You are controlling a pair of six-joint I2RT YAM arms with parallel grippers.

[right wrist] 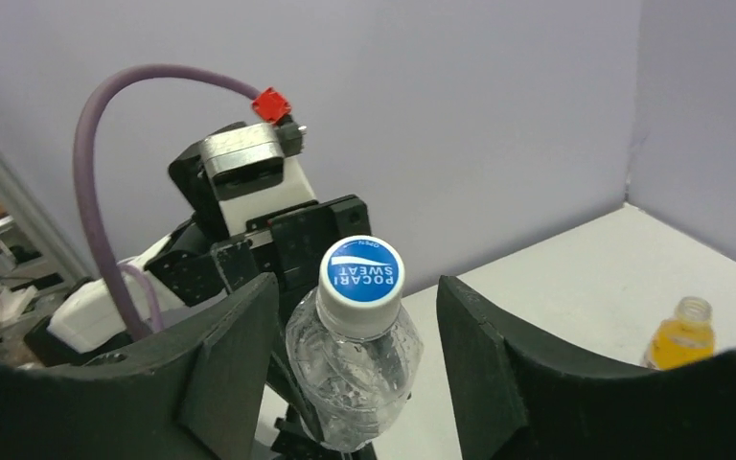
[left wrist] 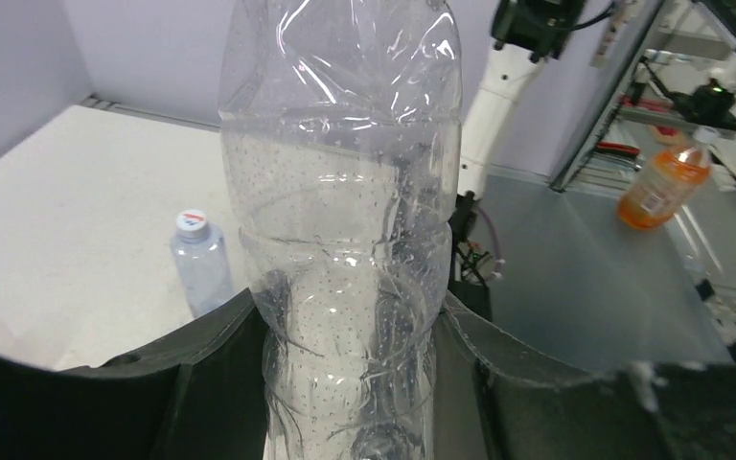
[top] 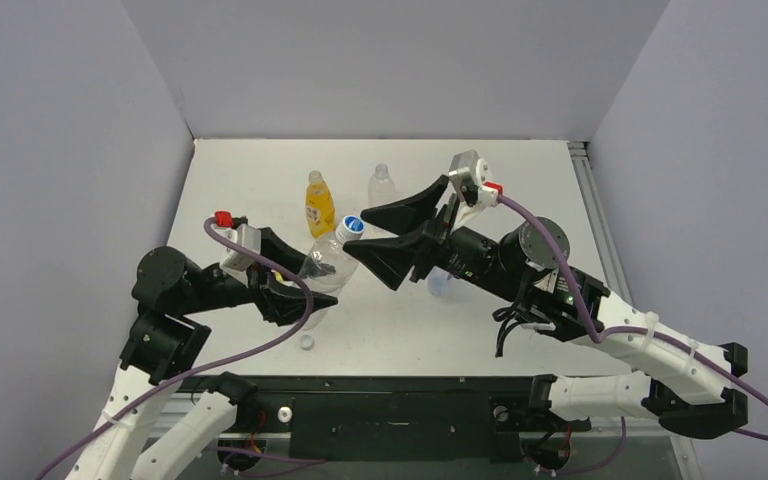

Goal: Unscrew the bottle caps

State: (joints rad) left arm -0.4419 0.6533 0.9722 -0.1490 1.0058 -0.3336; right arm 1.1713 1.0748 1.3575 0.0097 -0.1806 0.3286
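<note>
At centre left of the overhead view, my left end effector (top: 312, 282) is clenched on the lower body of a clear bottle (top: 326, 262). It holds the bottle tilted, with the neck aimed toward the right arm. The base is clear of the bench (top: 250, 180). The left wrist view shows the crinkled plastic pinched from both sides. Just right of that, in the middle of the frame, the blue-topped cap (top: 351, 226) is still screwed on. My right end effector (top: 356, 232) is spread wide and straddles the cap. The right wrist view shows a gap on either side, so nothing is gripped there yet. I judge the step in hand is taking hold of this cap before twisting it. The next move calls for closing squarely on the cap's rim, then rotating the wrist while the left arm holds the bottle against the turn. The thin bottle may buckle or spin in the grip if I squeeze off-centre.
</note>
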